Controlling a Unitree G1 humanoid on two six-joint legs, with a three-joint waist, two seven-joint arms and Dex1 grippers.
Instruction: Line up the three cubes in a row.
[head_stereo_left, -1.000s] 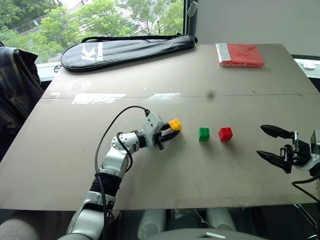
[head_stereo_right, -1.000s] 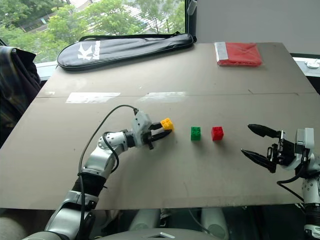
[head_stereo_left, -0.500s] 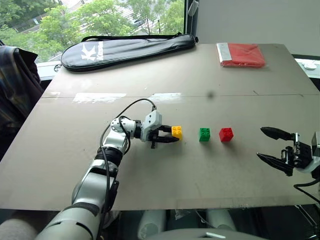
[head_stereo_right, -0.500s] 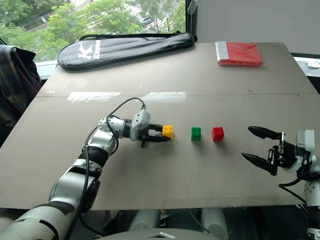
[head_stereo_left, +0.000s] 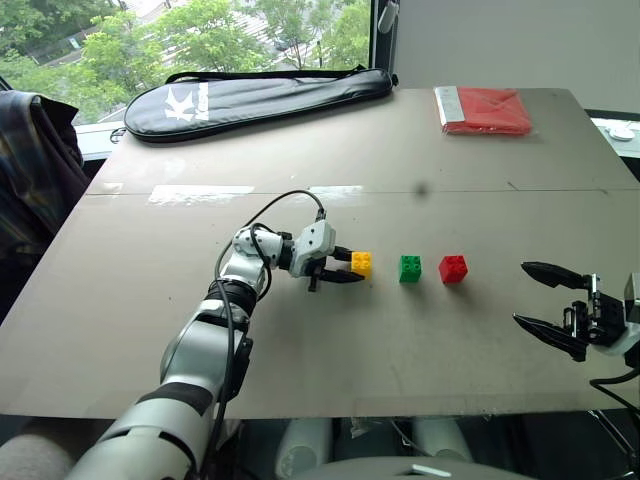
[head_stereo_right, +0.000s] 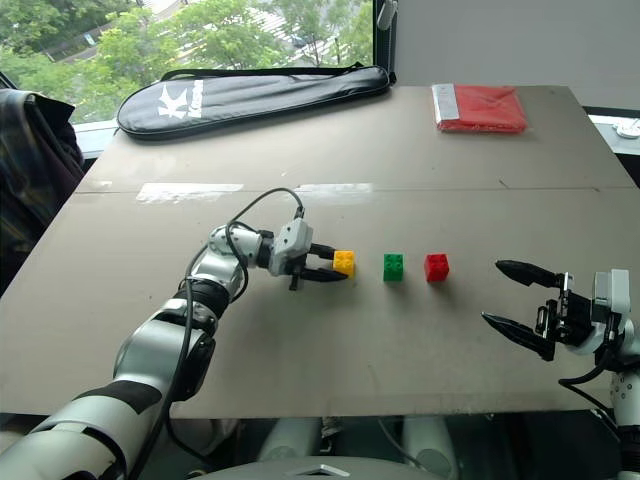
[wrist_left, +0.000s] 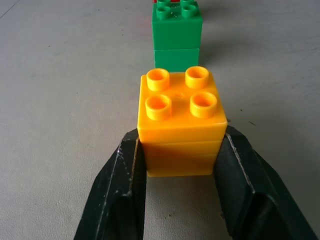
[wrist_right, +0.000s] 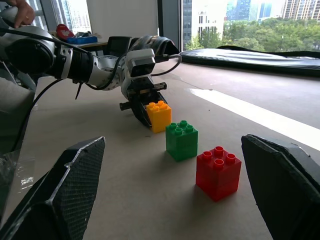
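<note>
Three studded cubes stand in a row on the table: yellow (head_stereo_left: 361, 263), green (head_stereo_left: 410, 268) and red (head_stereo_left: 452, 269), with small gaps between them. My left gripper (head_stereo_left: 352, 267) reaches in from the left and is shut on the yellow cube (wrist_left: 180, 125). One black finger (wrist_left: 125, 185) presses each side, and the cube rests on the tabletop. The green cube (wrist_left: 177, 32) stands straight beyond it. My right gripper (head_stereo_left: 522, 294) hovers open and empty to the right of the red cube (wrist_right: 218, 172), well apart from it.
A long black racket bag (head_stereo_left: 255, 98) lies along the far edge of the table. A flat red folded packet (head_stereo_left: 480, 110) sits at the far right. Dark checked cloth (head_stereo_left: 35, 170) hangs beside the table's left edge. A person's hand (wrist_right: 20, 12) shows in the background.
My left gripper carried the yellow cube rightward, closer to the green one, and its wrist swung round to point along the row. The right arm stayed put.
</note>
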